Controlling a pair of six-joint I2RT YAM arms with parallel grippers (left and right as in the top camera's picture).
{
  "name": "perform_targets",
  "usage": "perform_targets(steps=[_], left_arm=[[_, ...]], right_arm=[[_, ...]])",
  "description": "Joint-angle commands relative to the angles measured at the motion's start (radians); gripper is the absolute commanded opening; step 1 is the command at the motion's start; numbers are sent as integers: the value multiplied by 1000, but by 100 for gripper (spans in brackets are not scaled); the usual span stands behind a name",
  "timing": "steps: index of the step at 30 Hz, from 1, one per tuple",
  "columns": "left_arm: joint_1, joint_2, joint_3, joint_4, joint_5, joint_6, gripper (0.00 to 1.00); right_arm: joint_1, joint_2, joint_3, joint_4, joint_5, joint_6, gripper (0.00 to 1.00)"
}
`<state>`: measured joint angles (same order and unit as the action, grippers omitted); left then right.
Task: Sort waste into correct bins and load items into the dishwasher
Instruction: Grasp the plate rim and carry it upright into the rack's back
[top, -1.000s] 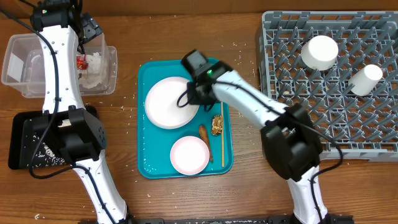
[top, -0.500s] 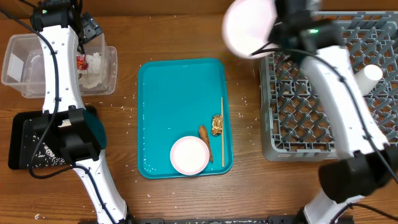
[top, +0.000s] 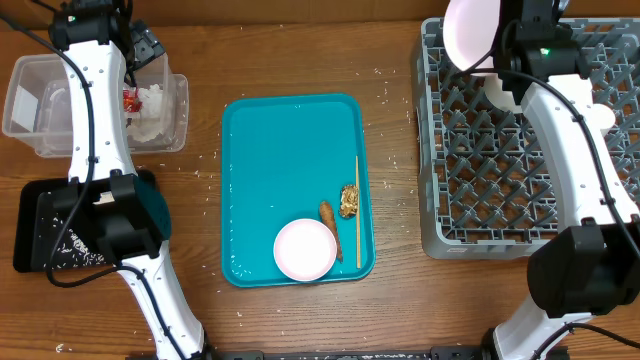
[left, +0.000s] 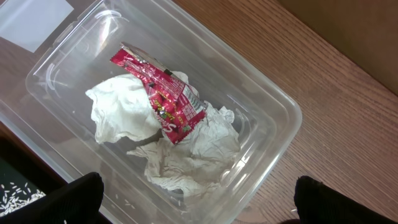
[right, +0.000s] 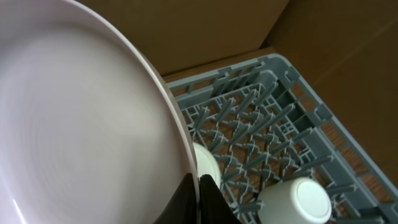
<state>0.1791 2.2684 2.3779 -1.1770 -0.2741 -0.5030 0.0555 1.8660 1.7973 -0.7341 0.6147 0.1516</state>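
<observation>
right claw (right: 198, 194) grips smooth round plate (right: 81, 124) above grey lattice rack (right: 264, 115)

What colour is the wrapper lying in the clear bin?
Red, with some yellow and white print; the wrapper shows best in the left wrist view.

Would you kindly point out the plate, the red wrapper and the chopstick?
plate (top: 470, 35), overhead view, middle of its pale face.
red wrapper (left: 161, 96), left wrist view, its printed centre.
chopstick (top: 357, 210), overhead view, mid-shaft.
</observation>
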Motion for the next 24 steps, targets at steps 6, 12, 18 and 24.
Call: perform_targets(steps=[6, 12, 18, 24], left_arm=[[2, -17, 13, 3, -14, -10, 100], [2, -17, 13, 3, -14, -10, 100], [2, -17, 13, 3, -14, -10, 100], [3, -17, 13, 3, -14, -10, 100]], right_arm=[[-17, 37, -117, 141, 188, -211, 4], [-16, 74, -122, 146, 196, -208, 4], [13, 82, -123, 124, 147, -199, 4], [76, 81, -120, 115, 151, -164, 30]])
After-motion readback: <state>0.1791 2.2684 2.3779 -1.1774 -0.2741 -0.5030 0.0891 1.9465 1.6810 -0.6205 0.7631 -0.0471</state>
